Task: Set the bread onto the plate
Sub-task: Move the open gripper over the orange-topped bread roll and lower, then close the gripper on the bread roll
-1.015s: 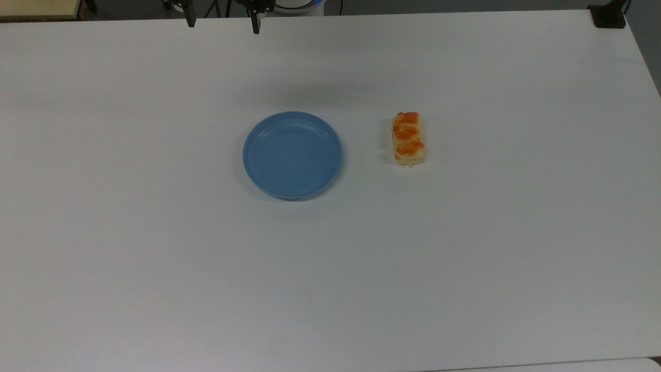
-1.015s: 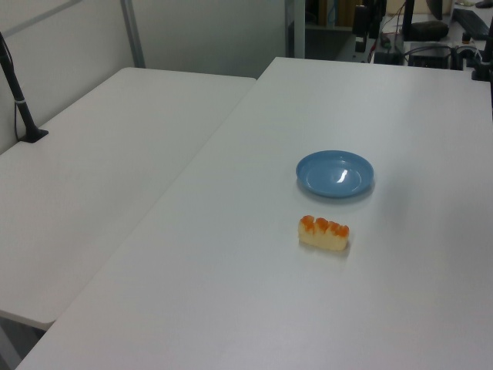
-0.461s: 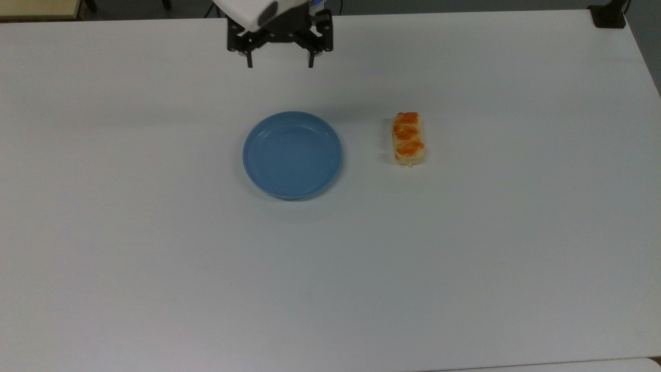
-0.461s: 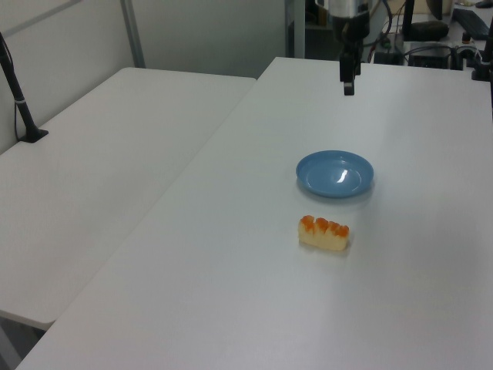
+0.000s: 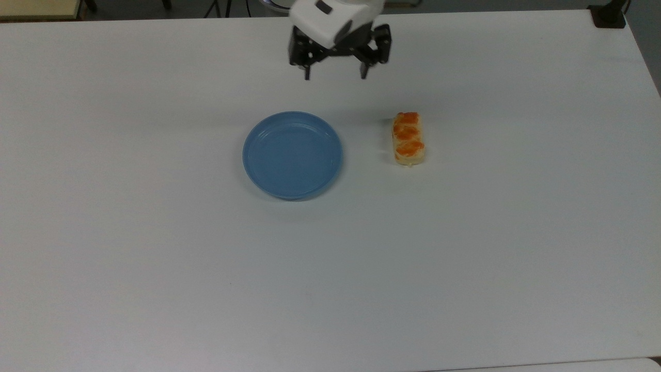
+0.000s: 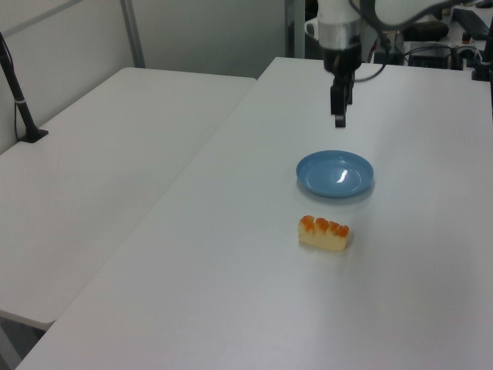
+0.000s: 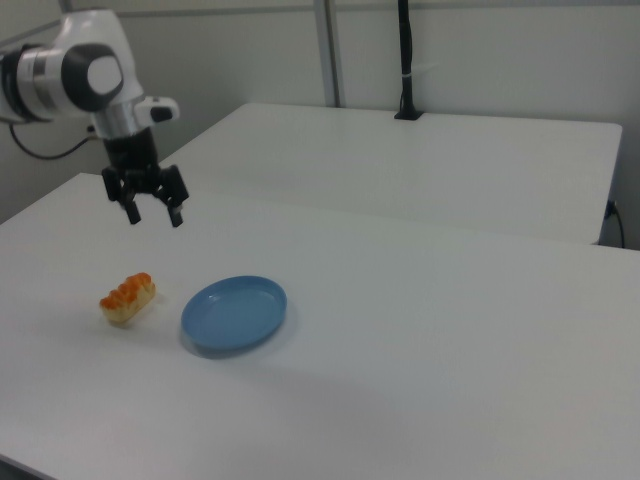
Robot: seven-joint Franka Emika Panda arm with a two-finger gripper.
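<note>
Approach step, judged: nothing grasped yet. Gripper (image 5: 335,77) sits in the upper centre of the top view, jaws spread apart and empty, above bare table (image 5: 155,258) between plate and bread, nearer the frame's top edge than either. Bread (image 5: 408,138) lies right of centre in the top view, flat on the table, well apart from the plate (image 5: 292,155) at frame centre; plate is empty. Bread's long axis runs top-to-bottom in the top view, glazed side up. Next move likely needs travel toward the lower right, then a descent with the fingers straddling the loaf's short width.
</note>
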